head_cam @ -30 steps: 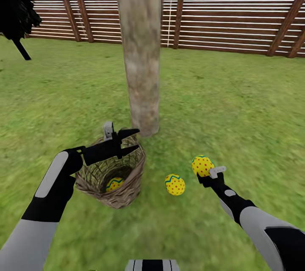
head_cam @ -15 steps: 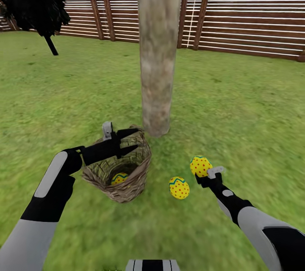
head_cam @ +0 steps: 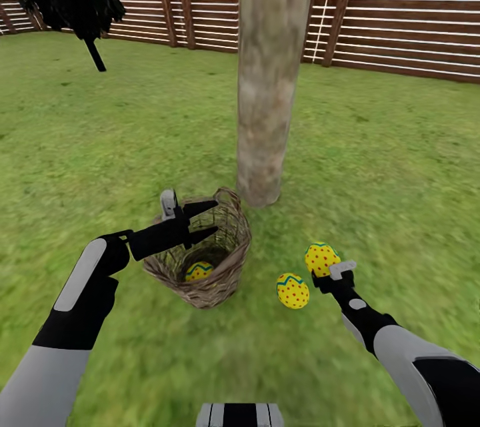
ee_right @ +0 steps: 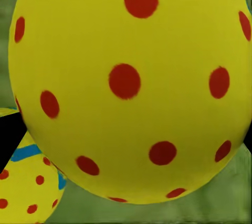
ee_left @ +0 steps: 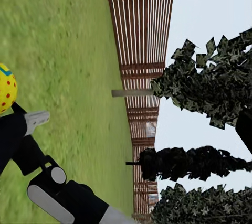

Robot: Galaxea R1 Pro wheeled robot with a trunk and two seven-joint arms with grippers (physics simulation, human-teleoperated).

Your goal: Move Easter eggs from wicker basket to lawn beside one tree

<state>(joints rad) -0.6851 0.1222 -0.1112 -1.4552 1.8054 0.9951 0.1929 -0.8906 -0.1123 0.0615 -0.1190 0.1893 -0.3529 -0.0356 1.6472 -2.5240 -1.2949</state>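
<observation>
Three dotted yellow Easter eggs: one in the woven wicker basket (head_cam: pixel 200 253), one on the lawn (head_cam: pixel 293 291). The right gripper (head_cam: pixel 325 265) is clamped on the third egg (head_cam: pixel 321 257); the left gripper (head_cam: pixel 203 220) hangs spread apart over the basket.

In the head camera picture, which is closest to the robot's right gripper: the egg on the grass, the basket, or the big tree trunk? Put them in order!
From the right gripper:
1. Egg on the grass, just beside it, toward the robot's left.
2. Wicker basket, further left.
3. Tree trunk, ahead, behind the basket.

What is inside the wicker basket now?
One Easter egg lies at the bottom of the wicker basket. The left hand hovers over the rim and the near wall hides part of the bottom.
</observation>
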